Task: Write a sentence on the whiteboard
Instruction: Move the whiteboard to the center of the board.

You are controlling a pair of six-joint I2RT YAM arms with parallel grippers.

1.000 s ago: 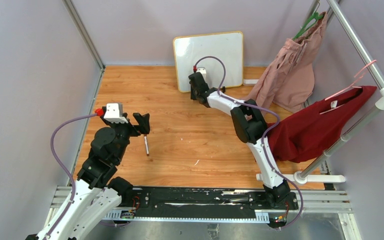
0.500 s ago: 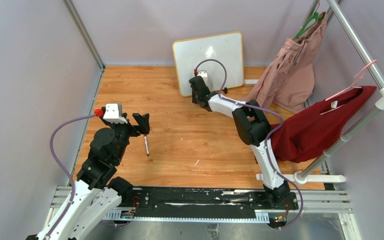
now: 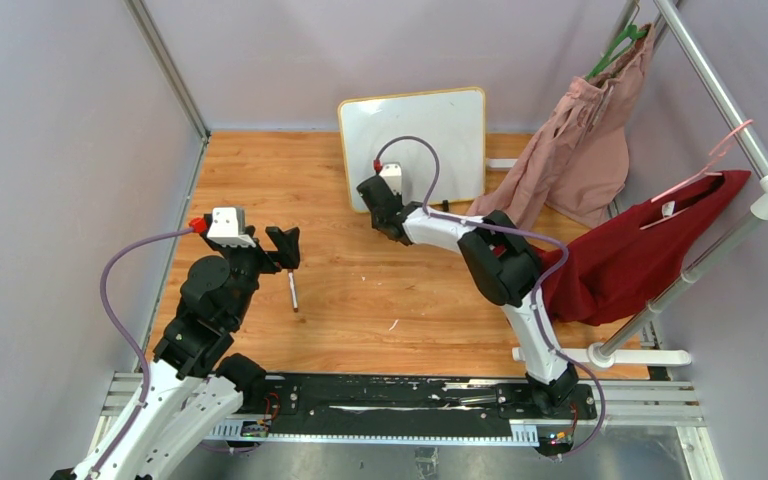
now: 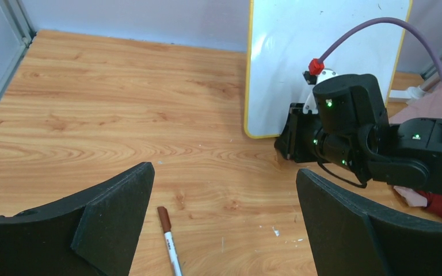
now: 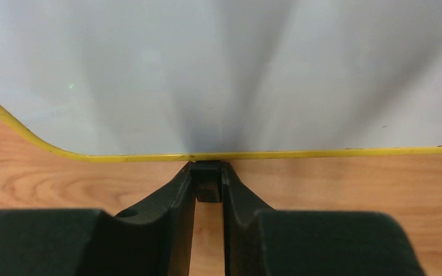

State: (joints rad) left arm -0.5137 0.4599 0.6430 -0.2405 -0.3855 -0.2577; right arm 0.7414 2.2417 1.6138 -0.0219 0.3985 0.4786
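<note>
Against the frame one second earlier, the whiteboard has moved: its lower left corner now sits nearer the arms, and it stands in front of the back wall at about the same slight skew. The right gripper has travelled toward the near edge with it. In the right wrist view its fingers are drawn narrow and clamped on the small black foot under the board's yellow bottom edge, with the foot touching the wooden table. The left gripper has not changed: it hangs spread to its full width above the table, holding nothing, with a brown-capped marker lying on the wood directly below and apart from both fingers. The board face reads plain white with glare in all three views; any print on the marker barrel is too small to read. A pink garment and a red garment hang on the rail at right, in the same place as before.
</note>
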